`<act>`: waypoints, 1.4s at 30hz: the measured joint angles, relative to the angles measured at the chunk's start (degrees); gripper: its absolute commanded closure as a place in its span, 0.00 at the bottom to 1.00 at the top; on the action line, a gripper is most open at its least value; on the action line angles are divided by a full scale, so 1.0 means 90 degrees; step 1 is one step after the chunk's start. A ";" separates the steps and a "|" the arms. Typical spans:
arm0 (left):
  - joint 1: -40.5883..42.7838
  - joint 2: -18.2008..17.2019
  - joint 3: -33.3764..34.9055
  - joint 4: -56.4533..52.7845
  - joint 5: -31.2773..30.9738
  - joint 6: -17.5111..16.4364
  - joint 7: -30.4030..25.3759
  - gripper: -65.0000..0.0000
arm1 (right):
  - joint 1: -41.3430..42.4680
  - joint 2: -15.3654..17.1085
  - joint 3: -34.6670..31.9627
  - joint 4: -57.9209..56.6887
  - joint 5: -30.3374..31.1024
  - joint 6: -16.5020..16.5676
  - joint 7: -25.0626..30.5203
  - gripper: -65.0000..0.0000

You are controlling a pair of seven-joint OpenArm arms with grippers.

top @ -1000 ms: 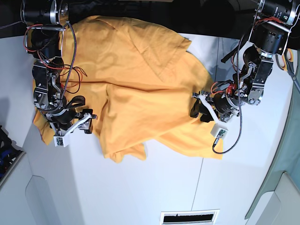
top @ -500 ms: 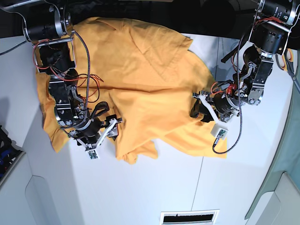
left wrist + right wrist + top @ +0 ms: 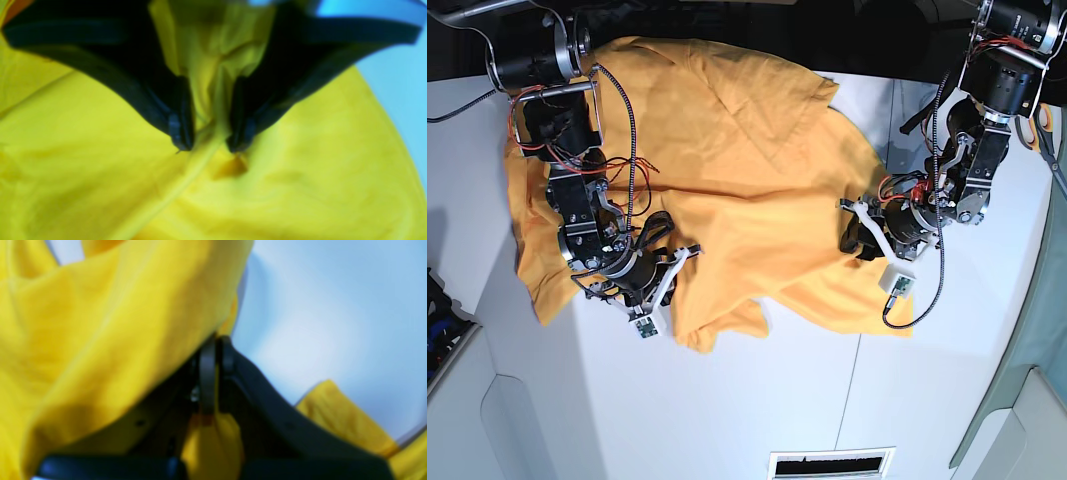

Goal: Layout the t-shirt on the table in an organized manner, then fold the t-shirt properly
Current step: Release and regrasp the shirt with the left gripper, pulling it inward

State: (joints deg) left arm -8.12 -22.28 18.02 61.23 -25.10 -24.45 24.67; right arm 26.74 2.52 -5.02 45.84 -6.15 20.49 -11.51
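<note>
The bright orange-yellow t-shirt [image 3: 747, 170] lies crumpled across the far half of the white table [image 3: 757, 400], with its lower edge bunched near the middle. My right gripper [image 3: 677, 262], on the base view's left, is shut on a fold of the shirt's lower left part. In the right wrist view the fingers [image 3: 207, 373] meet with yellow cloth [image 3: 83, 323] draped over them. My left gripper [image 3: 847, 233], on the base view's right, is closing on the shirt's right side. In the left wrist view a ridge of cloth [image 3: 300, 166] runs between its part-open pads [image 3: 180, 133].
A vent slot [image 3: 832, 463] sits at the table's near edge and a thin dark seam [image 3: 852, 390] runs towards it. A grey-green surface [image 3: 1027, 350] borders the table at the right. Dark gear lies at the left edge [image 3: 439, 305].
My right arm has swung rightward and nearer in the base view, dragging the shirt's lower left part with it. The left arm has stayed nearly still, its fingers closing on the shirt.
</note>
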 measured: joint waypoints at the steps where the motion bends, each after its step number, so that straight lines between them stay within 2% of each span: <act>1: -0.0002 -0.0041 0.0000 0.0000 -0.0024 0.0002 0.0056 0.81 | 0.0058 0.0007 0.0000 0.0000 -0.0007 -0.0102 0.0002 1.00; 3: -0.0002 -0.0141 0.0000 0.0000 -0.0100 0.0000 0.0143 0.86 | 0.0204 0.0063 -0.0007 0.0000 -0.0090 -0.0357 0.0010 1.00; 5: 0.0000 -0.0255 0.0000 0.0000 -0.0163 -0.0024 0.0187 0.86 | 0.0376 0.0192 -0.0012 0.0000 -0.0112 -0.0549 0.0017 1.00; 8: 0.0000 -0.0481 0.0002 0.0000 -0.0182 -0.0075 0.0282 0.86 | 0.0597 0.0483 -0.0005 0.0022 -0.0155 -0.0612 0.0002 1.00; 10: 0.0000 -0.0566 0.0002 0.0000 -0.0211 -0.0318 0.0333 0.86 | 0.0648 0.0602 0.0010 0.0032 -0.0153 -0.0644 -0.0022 1.00; 11: 0.0000 -0.0595 0.0000 0.0000 -0.0279 -0.0491 0.0442 0.86 | 0.0646 0.0605 0.0029 0.0032 -0.0153 -0.0665 -0.0056 0.96; 14: 0.0002 -0.0629 -0.0024 -0.0017 -0.0716 -0.1005 0.0789 0.86 | 0.0588 0.0578 0.0061 0.0032 0.0073 -0.0736 -0.0423 0.55; 15: 0.0005 -0.0629 -0.0032 -0.0034 -0.0928 -0.1195 0.0957 0.86 | 0.0546 0.0578 0.0061 0.0032 0.0318 -0.0731 -0.0505 0.46; 16: 0.0010 -0.0610 -0.0036 -0.0056 -0.1129 -0.1331 0.1088 0.86 | 0.0478 0.0578 0.0063 0.0046 0.0495 -0.0736 -0.0629 0.43; 19: 0.0114 -0.0442 -0.0039 -0.0075 -0.1744 -0.1780 0.1464 0.84 | 0.0158 0.0580 0.0078 0.0112 0.0784 -0.0760 -0.0882 0.43; 24: 0.0165 -0.0095 -0.0005 -0.0092 -0.2567 -0.1865 0.2237 0.72 | -0.0777 0.0427 0.0092 0.1285 0.0831 -0.0797 -0.1081 0.43; 27: 0.0270 -0.0022 0.0000 -0.0107 -0.2951 -0.1868 0.2365 0.71 | -0.1307 0.0177 0.0090 0.2419 0.1008 -0.0770 -0.1061 0.43; 29: 0.0282 0.0029 0.0041 -0.0119 -0.3162 -0.1868 0.2504 0.71 | -0.1491 -0.0012 0.0090 0.2907 0.1001 -0.0758 -0.1338 0.43; 35: 0.0221 0.0056 0.0408 -0.0109 -0.3660 -0.1851 0.2710 0.72 | -0.1537 -0.0442 0.0095 0.2931 0.0981 -0.0758 -0.1443 0.44; 37: 0.0206 0.0058 0.0413 -0.0066 -0.3825 -0.1802 0.2776 0.72 | -0.1542 -0.0503 0.0097 0.2771 0.1003 -0.0758 -0.1416 0.53; 40: 0.0100 0.0061 0.0427 0.0010 -0.3988 -0.1707 0.2943 0.72 | -0.1542 -0.0546 0.0097 0.2344 0.0998 -0.0755 -0.1392 0.83; 42: 0.0036 0.0063 0.0376 0.0148 -0.3976 -0.1664 0.3041 0.72 | -0.1579 -0.0546 0.0097 0.2067 0.0928 -0.0556 -0.1413 1.00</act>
State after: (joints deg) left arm -7.79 -21.71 21.41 62.57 -60.88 -39.42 52.03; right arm 12.53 -2.39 -4.14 64.45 2.20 15.49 -24.23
